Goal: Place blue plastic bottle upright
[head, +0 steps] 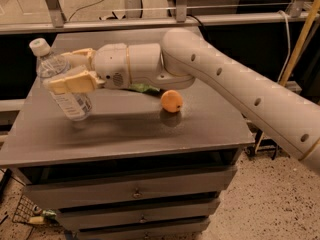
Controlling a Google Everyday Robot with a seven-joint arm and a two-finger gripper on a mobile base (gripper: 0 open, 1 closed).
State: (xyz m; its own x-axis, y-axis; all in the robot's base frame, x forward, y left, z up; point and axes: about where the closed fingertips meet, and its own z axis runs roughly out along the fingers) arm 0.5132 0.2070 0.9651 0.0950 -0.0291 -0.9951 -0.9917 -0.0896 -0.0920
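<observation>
The blue plastic bottle (62,84) is a clear water bottle with a white cap and pale label. It is held over the left part of the grey cabinet top (130,129), nearly upright, leaning a little to the left, its base at or just above the surface. My gripper (67,70) is shut on the bottle's upper body, its tan fingers (72,80) on either side. The white arm reaches in from the right.
An orange (171,101) sits near the middle of the cabinet top. A green snack bag (145,88) lies mostly hidden behind my wrist. Drawers are below the top. A metal rail runs behind the cabinet.
</observation>
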